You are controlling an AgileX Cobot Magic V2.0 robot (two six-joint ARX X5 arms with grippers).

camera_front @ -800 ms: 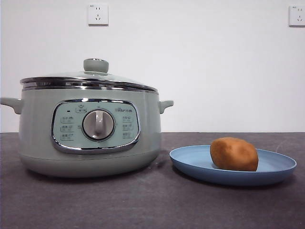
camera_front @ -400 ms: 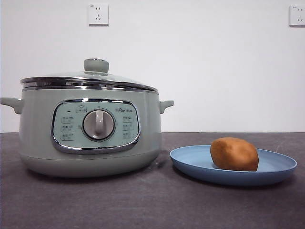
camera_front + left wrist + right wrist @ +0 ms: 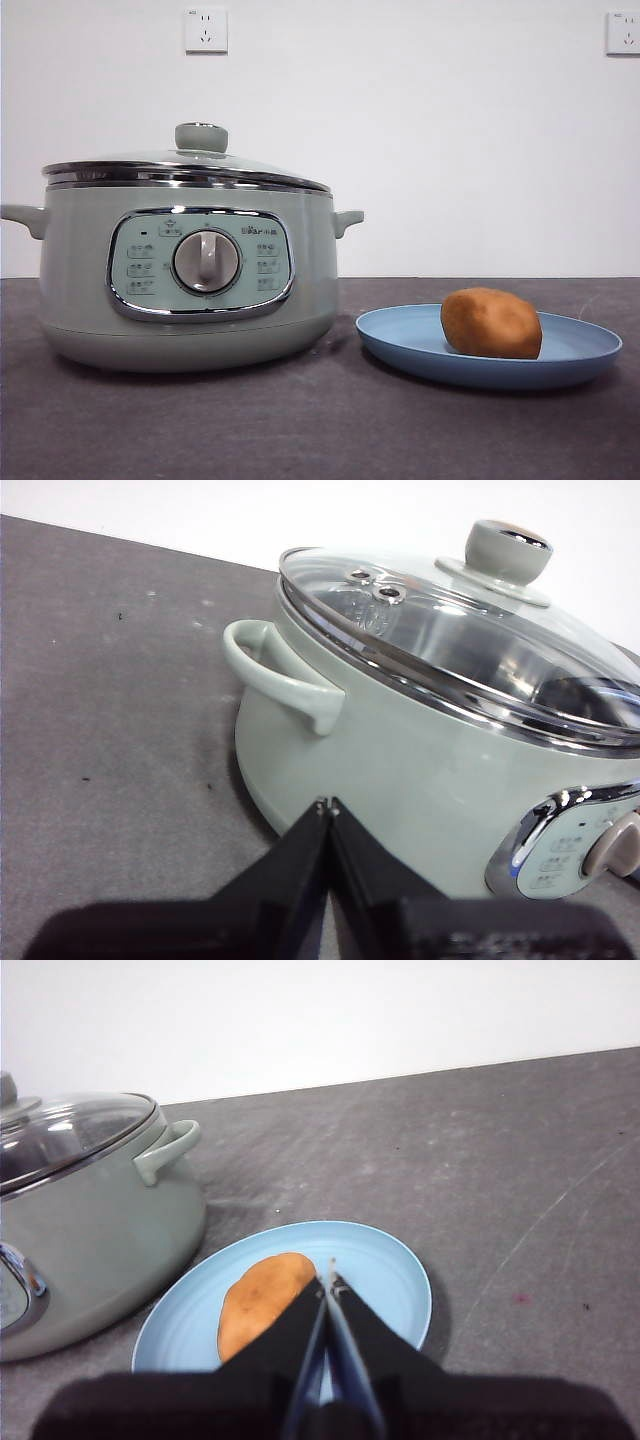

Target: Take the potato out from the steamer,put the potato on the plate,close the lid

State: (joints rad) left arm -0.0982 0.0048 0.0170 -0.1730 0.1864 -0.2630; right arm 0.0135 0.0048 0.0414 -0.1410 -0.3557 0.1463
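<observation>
The sage-green steamer (image 3: 190, 280) stands at the left in the front view, with the glass lid (image 3: 190, 165) seated on its rim. The orange-brown potato (image 3: 491, 323) lies on the light-blue plate (image 3: 400, 345) to the steamer's right. Neither arm shows in the front view. In the left wrist view my left gripper (image 3: 327, 804) is shut and empty, apart from the steamer (image 3: 400, 770), near its side handle (image 3: 280, 675), and the lid (image 3: 450, 630) is on. In the right wrist view my right gripper (image 3: 328, 1282) is shut and empty, above the plate (image 3: 390, 1270) beside the potato (image 3: 260, 1298).
The dark grey table (image 3: 320, 430) runs under everything, with a white wall behind it. Two wall sockets (image 3: 205, 30) sit high on the wall. The steamer (image 3: 90, 1230) shows close to the plate in the right wrist view.
</observation>
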